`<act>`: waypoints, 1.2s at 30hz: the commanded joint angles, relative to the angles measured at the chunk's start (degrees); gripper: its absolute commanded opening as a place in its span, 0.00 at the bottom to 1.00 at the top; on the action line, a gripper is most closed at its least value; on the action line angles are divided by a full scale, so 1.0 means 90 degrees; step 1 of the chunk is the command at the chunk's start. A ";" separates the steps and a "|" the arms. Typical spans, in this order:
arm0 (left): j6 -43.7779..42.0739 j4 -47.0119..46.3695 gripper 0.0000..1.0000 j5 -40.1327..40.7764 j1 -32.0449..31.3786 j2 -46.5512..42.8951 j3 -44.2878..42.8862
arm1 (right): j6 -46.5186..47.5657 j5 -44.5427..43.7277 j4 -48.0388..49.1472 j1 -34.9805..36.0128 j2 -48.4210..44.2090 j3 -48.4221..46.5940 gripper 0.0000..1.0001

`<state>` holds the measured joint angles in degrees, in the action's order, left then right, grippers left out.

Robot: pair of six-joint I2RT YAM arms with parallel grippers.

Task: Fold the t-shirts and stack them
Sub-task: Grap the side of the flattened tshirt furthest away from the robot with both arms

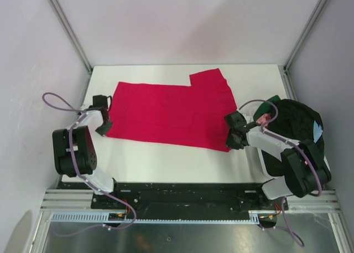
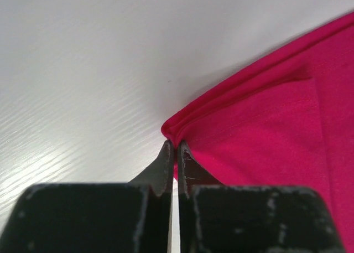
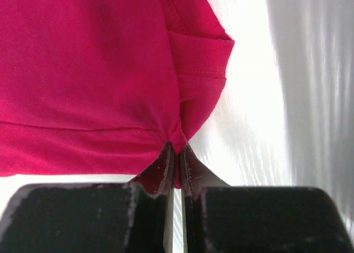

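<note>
Spread flat across the white table (image 1: 166, 159): a red t-shirt (image 1: 168, 113), filling most of the middle, roughly rectangular, with one short sleeve jutting out at the far right corner. Off to the right, at the table's edge and apart from the red cloth: a slumped heap of t-shirts (image 1: 296, 117), mostly black, with green at its far side and a sliver of light blue near the right rim. Partly hidden under the right arm lying across it. Purple cables (image 1: 55, 101) looping off both arms. Pale walls and slanted metal posts all round.

Clenched on the shirt's near left corner: left gripper (image 1: 104, 128), black fingers (image 2: 160, 173) pressed together, with a doubled hem edge nipped at their tips. Clenched on the near right corner: right gripper (image 1: 232, 139), fingers (image 3: 193, 173) likewise closed. A small pucker of red cloth drawn in between them, just beside the sleeve's stitched cuff.

Smooth matte knit, with fine rows of stitching along the hems and layered folded edges at the left corner. Glossy, faintly streaked tabletop, bright with glare on the right. Scuffed, whitened inner faces on the finger pads.
</note>
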<state>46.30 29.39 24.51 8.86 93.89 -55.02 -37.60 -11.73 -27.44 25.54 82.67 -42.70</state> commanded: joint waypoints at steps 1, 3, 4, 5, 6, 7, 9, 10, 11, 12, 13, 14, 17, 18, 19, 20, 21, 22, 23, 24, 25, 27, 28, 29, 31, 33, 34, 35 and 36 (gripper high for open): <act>0.0268 0.0559 0.00 0.0850 0.0093 -0.0698 0.0328 | -0.0180 0.0047 -0.0781 0.0181 -0.0505 -0.0164 0.03; 0.0327 0.0686 0.00 0.0919 0.0169 -0.0950 0.0527 | -0.0266 0.0188 -0.0973 0.0251 -0.0712 -0.0108 0.03; 0.0360 0.0747 0.00 0.0924 0.0217 -0.1091 0.0630 | -0.0314 0.0272 -0.1052 0.0284 -0.0843 -0.0065 0.04; 0.0386 0.0806 0.00 0.0912 0.0280 -0.1245 0.0750 | -0.0368 0.0353 -0.1120 0.0315 -0.0966 -0.0014 0.04; 0.0413 0.0870 0.00 0.0901 0.0336 -0.1405 0.0854 | -0.0424 0.0437 -0.1189 0.0345 -0.1116 0.0036 0.05; 0.0437 0.0922 0.00 0.0885 0.0393 -0.1578 0.0959 | -0.0476 0.0533 -0.1248 0.0370 -0.1255 0.0100 0.05; 0.0486 0.0980 0.00 0.0837 0.0532 -0.1949 0.1170 | -0.0584 0.0732 -0.1323 0.0396 -0.1520 0.0258 0.06; 0.0508 0.0991 0.00 0.0815 0.0594 -0.2142 0.1284 | -0.0639 0.0842 -0.1339 0.0400 -0.1656 0.0353 0.07; 0.0533 0.0992 0.01 0.0798 0.0654 -0.2308 0.1389 | -0.0696 0.0960 -0.1352 0.0407 -0.1788 0.0454 0.09; 0.0555 0.0992 0.03 0.0785 0.0709 -0.2459 0.1496 | -0.0744 0.1068 -0.1383 0.0406 -0.1928 0.0533 0.10; 0.0567 0.0988 0.07 0.0779 0.0765 -0.2593 0.1583 | -0.0793 0.1142 -0.1423 0.0415 -0.2051 0.0593 0.13; 0.0567 0.0985 0.14 0.0771 0.0803 -0.2718 0.1661 | -0.0832 0.1183 -0.1482 0.0419 -0.2181 0.0623 0.17; 0.0406 0.0981 0.49 0.0682 0.0849 -0.2975 0.1732 | -0.0863 0.1221 -0.1615 0.0411 -0.2586 0.0640 0.38; 0.0296 0.0987 0.61 0.0605 0.0855 -0.3041 0.1721 | -0.0877 0.1223 -0.1637 0.0403 -0.2717 0.0636 0.45; 0.0159 0.0990 0.70 0.0508 0.0863 -0.3133 0.1700 | -0.0898 0.1224 -0.1652 0.0394 -0.2846 0.0630 0.51; 0.0026 0.0991 0.78 0.0411 0.0862 -0.3267 0.1676 | -0.0923 0.1224 -0.1650 0.0385 -0.2959 0.0617 0.55; -0.0103 0.0982 0.87 0.0289 0.0861 -0.3431 0.1673 | -0.0951 0.1322 -0.1630 0.0385 -0.3045 0.0586 0.59; -0.0217 0.0978 0.93 0.0169 0.0861 -0.3636 0.1682 | -0.0984 0.1371 -0.1610 0.0390 -0.3108 0.0546 0.61; -0.0327 0.0980 0.96 0.0066 0.0851 -0.3870 0.1691 | -0.1000 0.1391 -0.1585 0.0392 -0.3134 0.0482 0.63; -0.0431 0.0972 0.98 -0.0035 0.0827 -0.4084 0.1690 | -0.1014 0.1376 -0.1573 0.0389 -0.3118 0.0386 0.64; -0.0537 0.0953 0.99 -0.0144 0.0790 -0.4275 0.1676 | -0.1035 0.1340 -0.1576 0.0387 -0.3076 0.0275 0.65; -0.0792 0.0880 0.99 -0.0348 0.0565 -0.4540 0.1581 | -0.1051 0.1210 -0.1598 0.0390 -0.2954 0.0016 0.66; -0.0888 0.0844 0.99 -0.0369 0.0298 -0.4605 0.1509 | -0.1058 0.1120 -0.1623 0.0392 -0.2891 -0.0115 0.66; -0.0971 0.0811 0.99 -0.0311 -0.0055 -0.4637 0.1424 | -0.1062 0.1040 -0.1641 0.0394 -0.2840 -0.0229 0.66; -0.1101 0.0759 0.99 -0.0265 -0.0757 -0.4579 0.1228 | -0.1043 0.0910 -0.1676 0.0387 -0.2775 -0.0401 0.67; -0.1334 0.0551 1.00 -0.0444 -0.1350 -0.4481 0.1067 | -0.0989 0.0734 -0.1770 0.0359 -0.2737 -0.0534 0.68; -0.1442 0.0464 0.99 -0.0593 -0.1544 -0.4429 0.1002 | -0.0964 0.0662 -0.1831 0.0313 -0.2729 -0.0580 0.69; -0.1546 0.0396 0.99 -0.0784 -0.1679 -0.4379 0.0941 | -0.0937 0.0645 -0.1881 0.0256 -0.2720 -0.0613 0.69; -0.1661 0.0314 1.00 -0.1041 -0.1791 -0.4319 0.0891 | -0.0909 0.0671 -0.1921 0.0194 -0.2706 -0.0649 0.69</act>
<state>37.26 36.36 20.80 -3.09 53.80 -43.27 -46.44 -2.83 -42.48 28.71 57.93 -45.58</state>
